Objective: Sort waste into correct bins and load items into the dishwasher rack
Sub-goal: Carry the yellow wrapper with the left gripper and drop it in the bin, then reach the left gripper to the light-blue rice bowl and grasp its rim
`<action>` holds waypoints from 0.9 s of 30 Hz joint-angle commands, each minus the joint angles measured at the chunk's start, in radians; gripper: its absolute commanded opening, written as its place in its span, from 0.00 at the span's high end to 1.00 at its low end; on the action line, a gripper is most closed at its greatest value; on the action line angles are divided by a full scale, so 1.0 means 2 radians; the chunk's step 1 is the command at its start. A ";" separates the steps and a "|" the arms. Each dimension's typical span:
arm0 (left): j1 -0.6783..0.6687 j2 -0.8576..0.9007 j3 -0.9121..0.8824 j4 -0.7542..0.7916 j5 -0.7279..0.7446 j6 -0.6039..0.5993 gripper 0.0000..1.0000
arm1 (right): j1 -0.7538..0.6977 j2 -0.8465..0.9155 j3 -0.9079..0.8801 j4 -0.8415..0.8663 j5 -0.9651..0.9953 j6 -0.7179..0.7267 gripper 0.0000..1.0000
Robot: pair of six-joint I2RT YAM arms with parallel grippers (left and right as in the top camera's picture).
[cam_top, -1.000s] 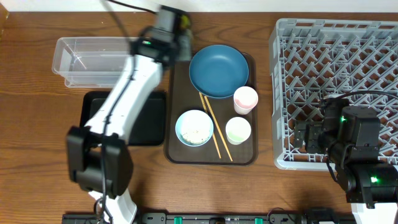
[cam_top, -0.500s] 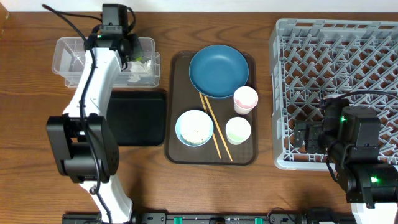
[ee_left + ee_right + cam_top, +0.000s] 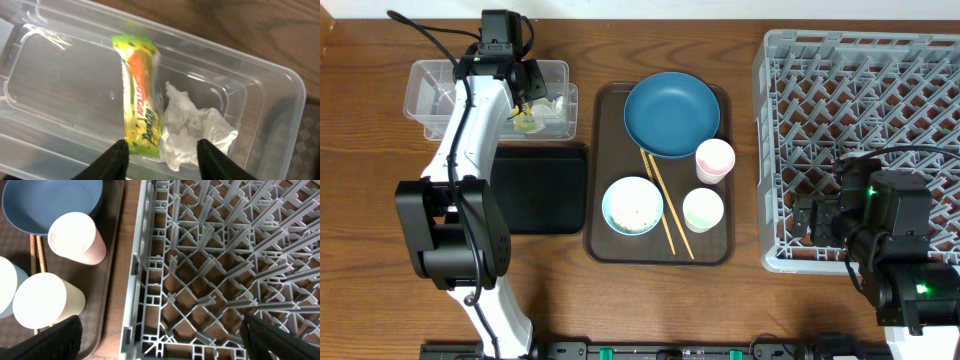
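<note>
My left gripper hangs open over the clear tub, with nothing between its fingers. Below it in the tub lie the yellow-orange-green wrapper and the crumpled white tissue, touching each other. On the brown serving tray stand the dark blue plate, the light blue bowl with pale bits inside, the pinkish cup, the greenish cup and the chopsticks. My right gripper is wide open above the front left corner of the grey dishwasher rack.
The shallow black tray lies in front of the clear tub, left of the brown serving tray. A strip of wooden table separates the serving tray from the rack's wall.
My left arm swung left from the serving tray's back corner to the clear tub. Its jaws then opened, and the wrapper now lies in the tub beside the tissue. The right arm has not moved.
</note>
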 commanded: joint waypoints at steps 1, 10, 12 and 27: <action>0.001 0.000 0.001 -0.004 -0.006 0.005 0.49 | 0.002 -0.002 0.011 0.001 -0.002 0.003 0.01; 0.000 -0.052 0.001 -0.010 -0.006 0.005 0.32 | 0.002 -0.002 0.011 0.001 -0.002 0.003 0.01; -0.003 -0.079 0.001 -0.029 0.010 0.005 0.30 | 0.002 -0.002 0.011 0.001 -0.002 0.003 0.01; -0.021 -0.154 0.001 -0.307 0.112 -0.015 0.13 | 0.002 -0.002 0.011 0.001 -0.002 0.003 0.01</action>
